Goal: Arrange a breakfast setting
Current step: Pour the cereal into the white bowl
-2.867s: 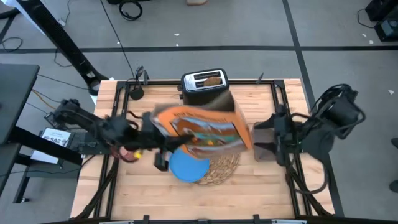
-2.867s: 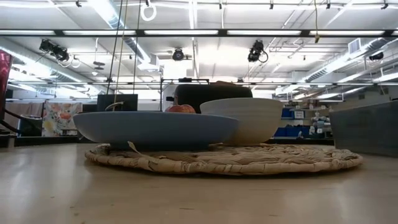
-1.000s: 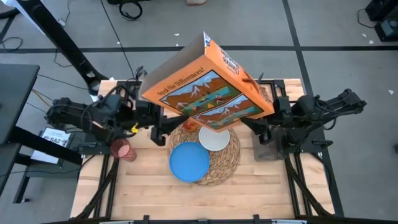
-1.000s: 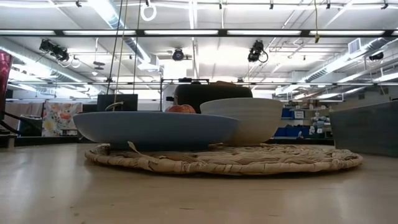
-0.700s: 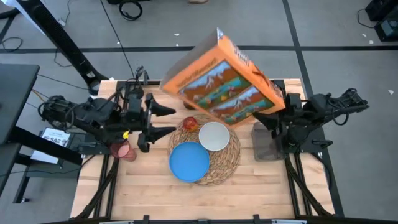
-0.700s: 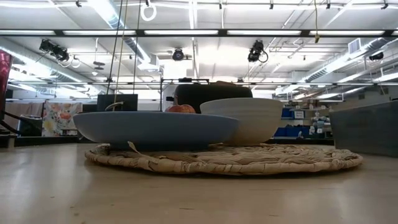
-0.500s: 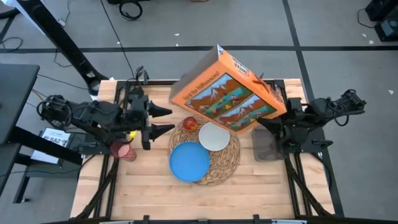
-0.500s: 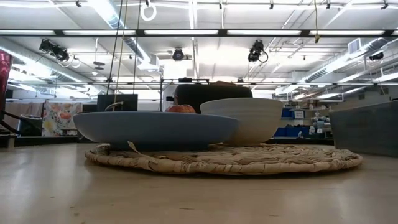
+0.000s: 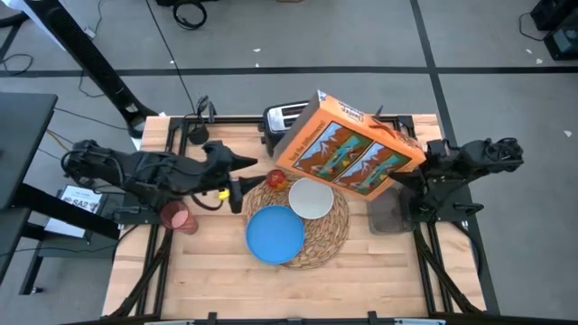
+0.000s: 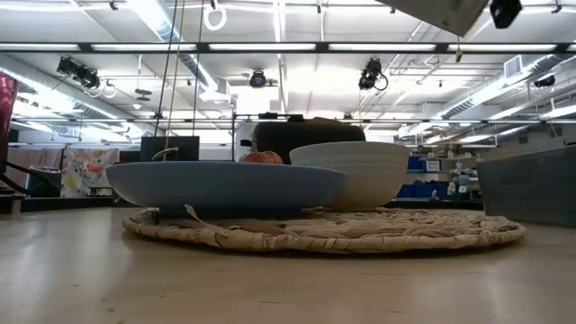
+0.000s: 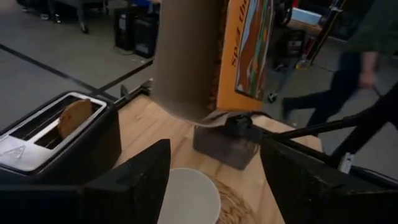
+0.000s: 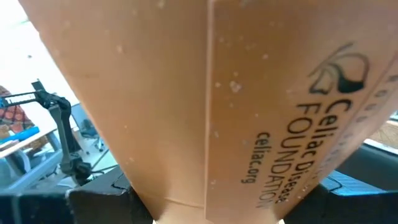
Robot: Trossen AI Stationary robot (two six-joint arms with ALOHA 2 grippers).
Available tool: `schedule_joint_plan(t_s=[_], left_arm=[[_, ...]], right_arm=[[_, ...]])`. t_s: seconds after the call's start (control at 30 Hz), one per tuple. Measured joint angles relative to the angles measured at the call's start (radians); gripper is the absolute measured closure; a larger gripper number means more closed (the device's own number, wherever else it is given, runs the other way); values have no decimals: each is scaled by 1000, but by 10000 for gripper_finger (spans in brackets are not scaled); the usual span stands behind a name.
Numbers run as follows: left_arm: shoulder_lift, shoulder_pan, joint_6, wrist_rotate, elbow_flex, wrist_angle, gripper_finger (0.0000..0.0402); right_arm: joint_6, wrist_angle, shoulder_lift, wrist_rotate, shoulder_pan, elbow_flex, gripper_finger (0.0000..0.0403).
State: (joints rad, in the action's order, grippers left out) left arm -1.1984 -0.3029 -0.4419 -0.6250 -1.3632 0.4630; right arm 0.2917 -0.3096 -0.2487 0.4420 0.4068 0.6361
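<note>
Holding that cereal box (image 9: pixel 350 146) by one end in your right gripper (image 9: pixel 408 176), clamped on, risks clipping the white bowl (image 9: pixel 311 199) mid-bench; left gripper (image 9: pixel 237 177) hangs open nearby.

Grey concrete floor (image 9: pixel 361 36) all around, crossed by dark taped lines. The light wooden plank counter (image 9: pixel 199 271) sits in the middle, a black cable (image 9: pixel 172 54) trailing off its far side. Overhead, long fluorescent light strips (image 10: pixel 270 47) run across an open ceiling with ducts. Beyond the counter, a person in dark trousers (image 11: pixel 323 93) walks past.
</note>
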Motion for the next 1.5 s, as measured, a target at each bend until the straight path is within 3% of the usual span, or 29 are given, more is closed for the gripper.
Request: schedule_joint_plan(t_s=[0.63, 0.87, 1.5], left_arm=[[-97, 53, -48, 7, -1, 9, 157], [-149, 54, -70, 11, 0, 9, 157], [-223, 59, -97, 29, 0, 9, 157]], right_arm=[[168, -328, 242, -122, 0, 1, 148], [214, -462, 245, -177, 0, 37, 148], [312, -757, 244, -186, 0, 106, 161]])
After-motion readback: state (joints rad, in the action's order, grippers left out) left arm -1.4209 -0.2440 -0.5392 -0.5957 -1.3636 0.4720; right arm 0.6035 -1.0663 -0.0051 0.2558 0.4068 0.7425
